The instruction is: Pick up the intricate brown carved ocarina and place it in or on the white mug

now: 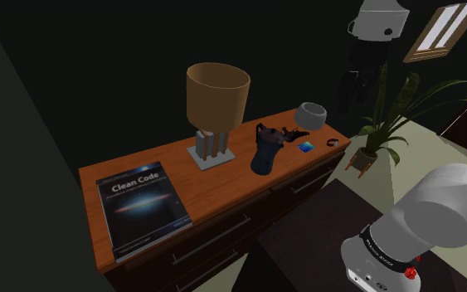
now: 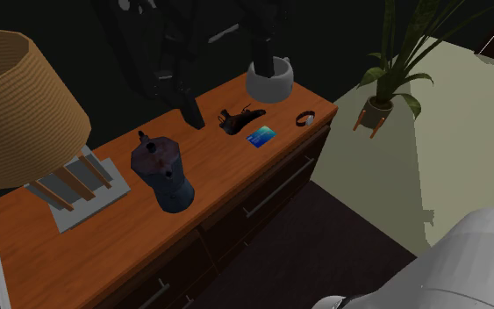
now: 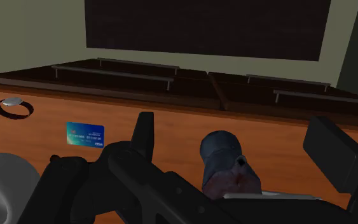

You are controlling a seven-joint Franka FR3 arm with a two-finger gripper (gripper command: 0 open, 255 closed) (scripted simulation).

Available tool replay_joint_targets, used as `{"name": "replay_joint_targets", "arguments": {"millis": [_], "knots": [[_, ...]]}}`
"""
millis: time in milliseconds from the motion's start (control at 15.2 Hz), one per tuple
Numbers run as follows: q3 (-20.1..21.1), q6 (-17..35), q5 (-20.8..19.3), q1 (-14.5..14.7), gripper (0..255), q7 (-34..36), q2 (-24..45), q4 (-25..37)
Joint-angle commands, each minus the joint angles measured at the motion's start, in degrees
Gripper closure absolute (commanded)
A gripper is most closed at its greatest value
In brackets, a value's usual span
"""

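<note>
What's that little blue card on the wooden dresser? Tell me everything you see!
The small blue rectangular card lies flat on the orange-brown wooden dresser top, near its front edge. Its face fades from blue to teal, with white print too small to read. Nothing touches it; the dark carved ocarina lies just behind it, toward the wall, apart.

Warm orange-brown wood grain runs right across the dresser top [image 1: 223, 178], and the drawers [image 2: 232, 230] below are a much darker brown. Lamp shade [image 1: 216, 95]: tan, in a finely ribbed weave. The book [image 1: 142, 207] has a navy-black cover, white title and a pale blue swirl of light. Coffee pot [image 1: 266, 149]: deep blue mottled with rusty brown. Ocarina [image 2: 239, 118]: near-black brown. Mug [image 2: 269, 81]: pale grey. Card [image 2: 261, 136]: blue fading to teal. Plant [image 1: 406, 108]: green leaves.
</note>
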Motion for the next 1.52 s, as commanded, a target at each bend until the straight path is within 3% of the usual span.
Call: {"name": "replay_joint_targets", "arguments": {"millis": [0, 726, 1452], "knots": [[0.00, 0.00, 0.00, 0.00, 0, 0.00, 0.00, 0.00], [-4.21, 19.38, -1.62, -4.01, 0, 0.68, 17.66, -0.80], [-8.23, 34.00, -0.52, -7.21, 0, 0.31, 39.50, 7.29]]}}
